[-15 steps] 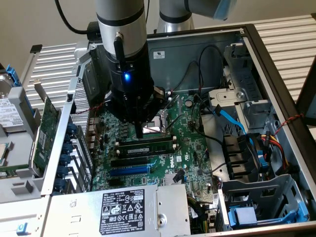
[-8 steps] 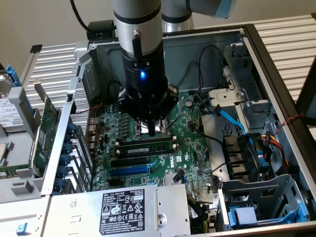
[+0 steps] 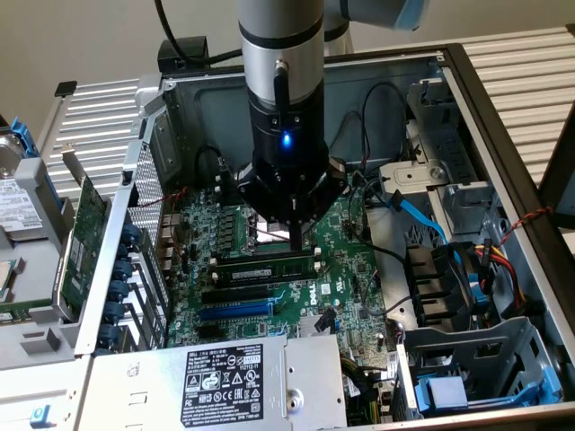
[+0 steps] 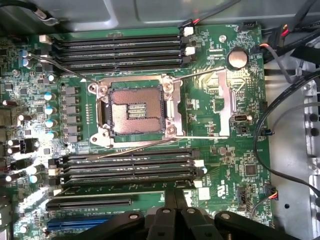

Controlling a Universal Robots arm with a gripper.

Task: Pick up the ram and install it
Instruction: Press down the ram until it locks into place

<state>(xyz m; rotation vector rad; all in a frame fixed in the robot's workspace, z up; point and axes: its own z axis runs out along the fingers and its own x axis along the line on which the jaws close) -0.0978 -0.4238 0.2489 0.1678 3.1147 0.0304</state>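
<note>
**Closed fingers over the seated stick**

Your gripper [image 3: 296, 241] has its fingers closed, tips just above the ram's [image 3: 269, 268] upper edge. The ram lies in a memory slot beside the CPU socket [image 4: 135, 112], long axis running across beneath the fingers.

Glossy green circuit-board mobo [image 4: 210, 107], bare metal case [image 3: 503, 180], matt black plastic fingers [image 4: 175, 210], glossy metal arm [image 3: 278, 45]
</note>
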